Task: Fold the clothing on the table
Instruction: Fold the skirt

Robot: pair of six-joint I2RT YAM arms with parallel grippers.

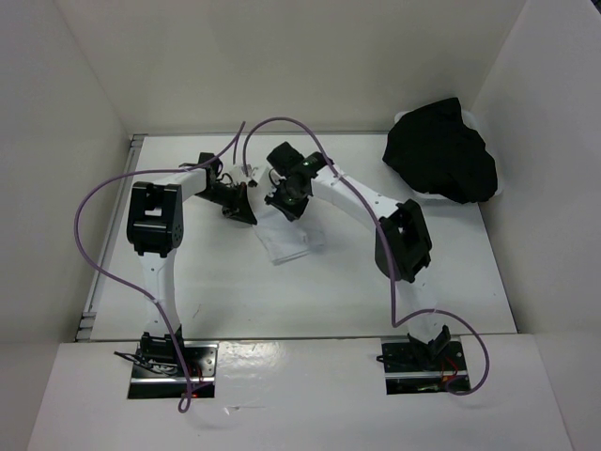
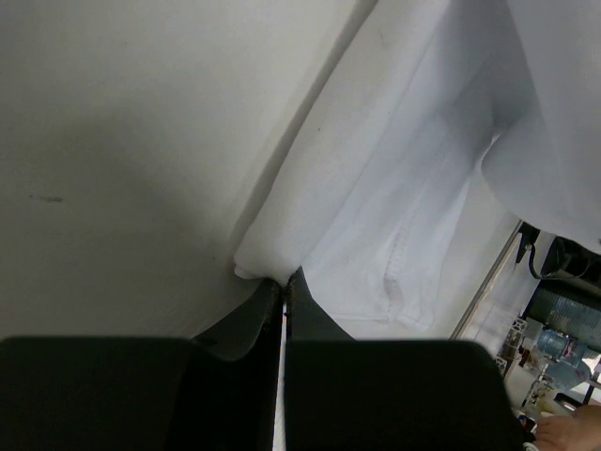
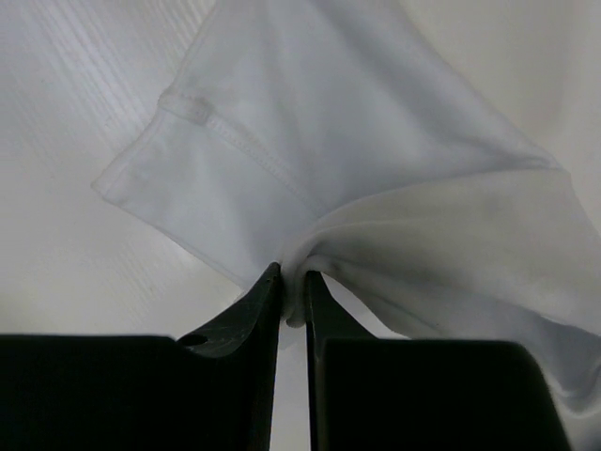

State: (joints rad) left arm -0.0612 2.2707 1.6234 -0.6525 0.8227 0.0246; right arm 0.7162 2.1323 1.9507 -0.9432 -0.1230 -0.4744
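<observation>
The white clothing (image 1: pixel 293 242) lies partly on the table (image 1: pixel 235 291) near the middle, under both wrists. In the left wrist view my left gripper (image 2: pixel 285 282) is shut on a folded corner of the clothing (image 2: pixel 394 188), which trails away to the upper right. In the right wrist view my right gripper (image 3: pixel 293 277) is shut on a bunched fold of the clothing (image 3: pixel 310 122); a hemmed edge spreads to the left above the table. From above, the left gripper (image 1: pixel 239 202) and the right gripper (image 1: pixel 286 202) hang close together over the cloth.
A black garment (image 1: pixel 439 152) is piled at the back right corner, on something pale. A metal rail (image 1: pixel 103 272) runs along the table's left edge. White walls close in the left, back and right sides.
</observation>
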